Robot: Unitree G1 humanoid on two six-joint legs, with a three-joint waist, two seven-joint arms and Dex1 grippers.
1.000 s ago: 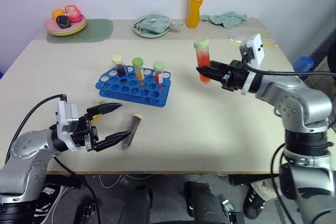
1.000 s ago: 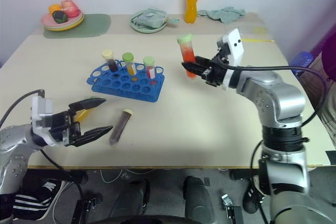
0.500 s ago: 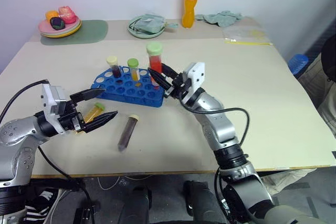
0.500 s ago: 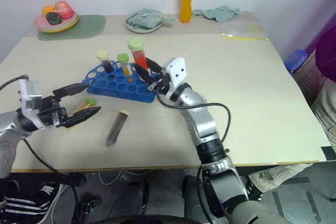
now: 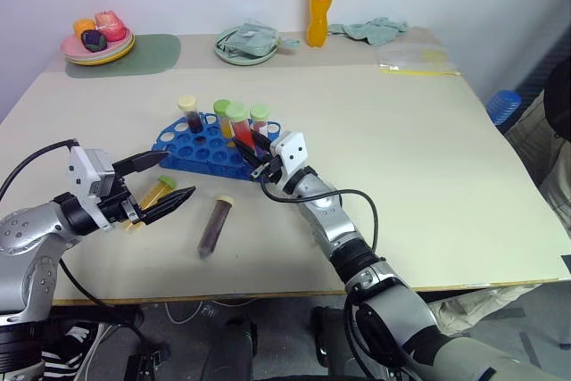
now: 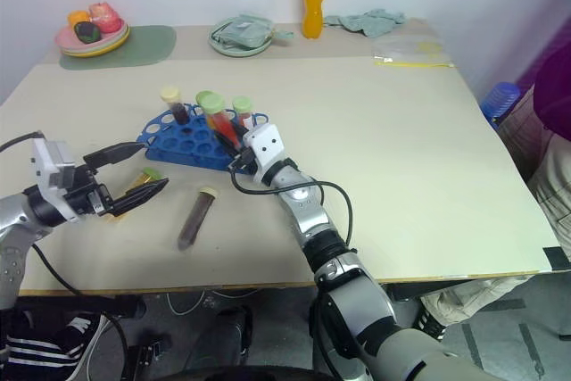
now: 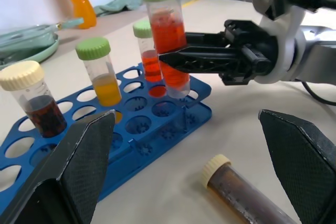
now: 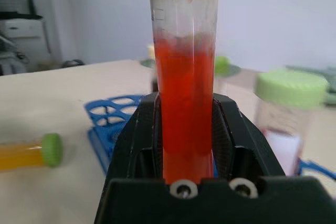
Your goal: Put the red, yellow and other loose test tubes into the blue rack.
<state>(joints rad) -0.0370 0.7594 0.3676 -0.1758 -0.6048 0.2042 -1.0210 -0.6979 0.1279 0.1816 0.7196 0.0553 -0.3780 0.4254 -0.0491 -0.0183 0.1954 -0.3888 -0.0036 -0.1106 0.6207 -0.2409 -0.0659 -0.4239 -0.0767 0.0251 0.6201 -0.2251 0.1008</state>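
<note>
The blue rack [image 5: 207, 151] stands left of the table's middle and holds three capped tubes. My right gripper [image 5: 246, 142] is shut on the red test tube [image 7: 167, 40], which is upright with its pale green cap on top. The tube's lower end is at a hole in the rack's near right corner; I cannot tell how deep it sits. The yellow test tube [image 5: 152, 195] lies flat on the table beneath my open left gripper [image 5: 178, 174]. A dark test tube with a cream cap [image 5: 214, 225] lies loose nearer the front edge.
At the back of the table are an orange drink bottle [image 5: 318, 2], a green plate with a cloth [image 5: 245, 44], a pink plate of toy food [image 5: 94, 42] on a green mat, a crumpled cloth [image 5: 384, 28] and a plastic bag [image 5: 415, 58].
My right arm swung left and down, carrying the red tube from over the table's right side to the rack. My left gripper shifted a little left, from the dark tube towards the yellow tube.
</note>
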